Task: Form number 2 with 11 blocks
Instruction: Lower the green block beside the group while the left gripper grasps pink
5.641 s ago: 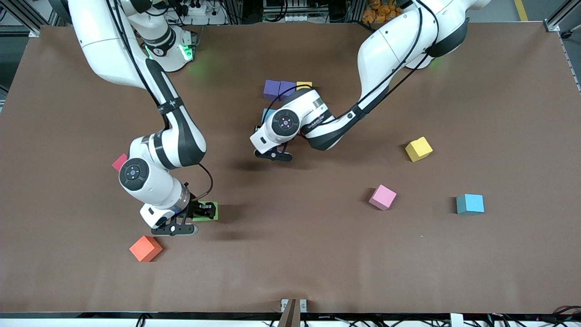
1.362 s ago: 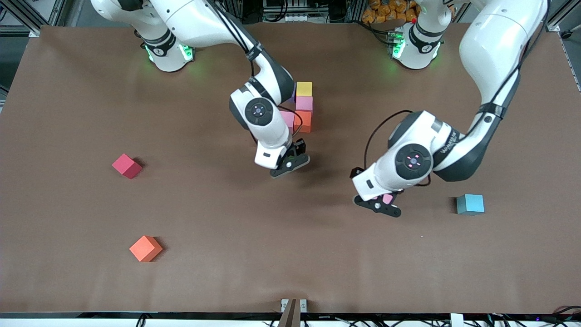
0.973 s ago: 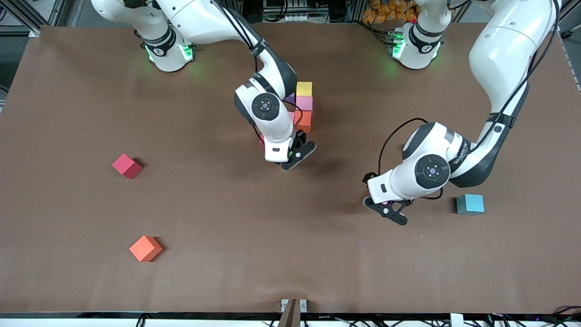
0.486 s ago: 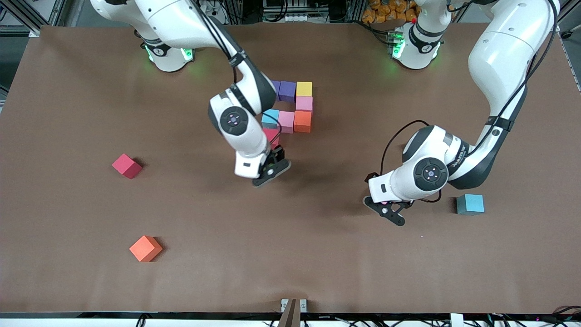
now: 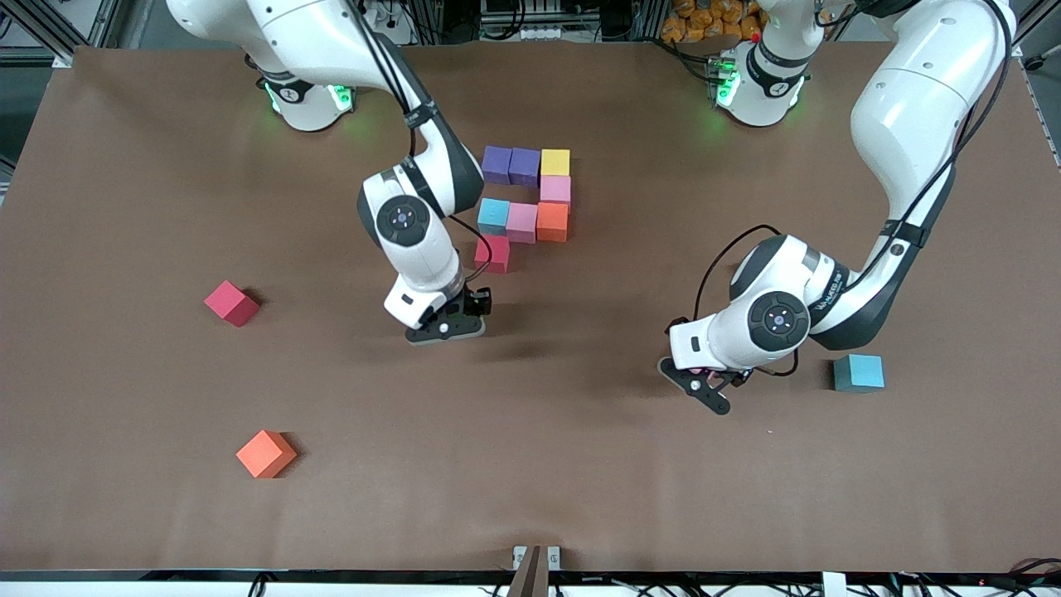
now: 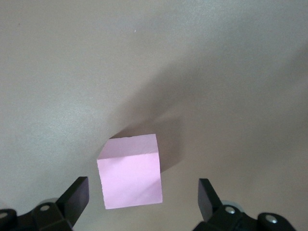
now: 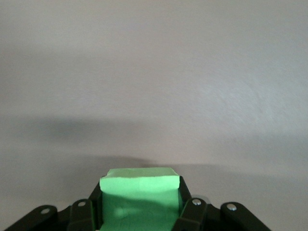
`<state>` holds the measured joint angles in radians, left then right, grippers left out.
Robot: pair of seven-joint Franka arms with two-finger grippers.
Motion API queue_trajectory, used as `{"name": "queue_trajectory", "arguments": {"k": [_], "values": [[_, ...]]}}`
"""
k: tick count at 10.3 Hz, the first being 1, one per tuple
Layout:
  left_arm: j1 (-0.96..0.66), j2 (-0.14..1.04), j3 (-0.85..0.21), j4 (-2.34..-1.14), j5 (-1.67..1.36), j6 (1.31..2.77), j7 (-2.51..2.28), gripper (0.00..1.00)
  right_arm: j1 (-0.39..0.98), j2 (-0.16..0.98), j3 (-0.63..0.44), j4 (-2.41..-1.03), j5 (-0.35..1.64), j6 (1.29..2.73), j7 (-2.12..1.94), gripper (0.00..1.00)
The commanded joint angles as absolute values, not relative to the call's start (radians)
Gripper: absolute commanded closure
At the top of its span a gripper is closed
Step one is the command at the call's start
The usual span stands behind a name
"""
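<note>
The right gripper point(image 5: 448, 325), clamped on the green block point(image 7: 139, 195), hangs over bare table at about 7 o'clock from the unfinished number 2 point(image 5: 525, 197); I think it should set the block square against the red block point(image 5: 494, 253), on the side toward the front camera, without pushing the row. The left gripper point(image 6: 143, 204) has its fingers wide apart around a pink block point(image 6: 131, 171) on the table (nearly hidden under the wrist in the front view), and should come down centred before closing. In the front view the green block is hidden.
</note>
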<state>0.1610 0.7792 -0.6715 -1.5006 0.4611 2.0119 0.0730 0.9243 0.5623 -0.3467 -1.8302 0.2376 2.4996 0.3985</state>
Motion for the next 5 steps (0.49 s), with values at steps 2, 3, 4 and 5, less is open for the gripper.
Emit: {"name": "queue_trajectory", "arguments": {"k": [2,3,4,5], "values": [[0.155,0.790,-0.640,-1.503,0.483,2.034,0.002,0.00,1.023,0.525,-0.396,-1.965,0.247,2.661,0.564,0.72],[0.153,0.792,-0.640,-1.505,0.486,2.034,-0.029,0.00,1.040,0.528,-0.396,-1.971,0.247,2.680,0.598,0.73],[0.153,0.793,-0.640,-1.505,0.488,2.034,-0.037,0.00,1.073,0.529,-0.397,-1.977,0.247,2.689,0.642,0.74],[0.155,0.801,-0.640,-1.505,0.486,2.034,-0.040,0.00,1.124,0.535,-0.429,-1.983,0.247,2.689,0.659,0.74]]}}
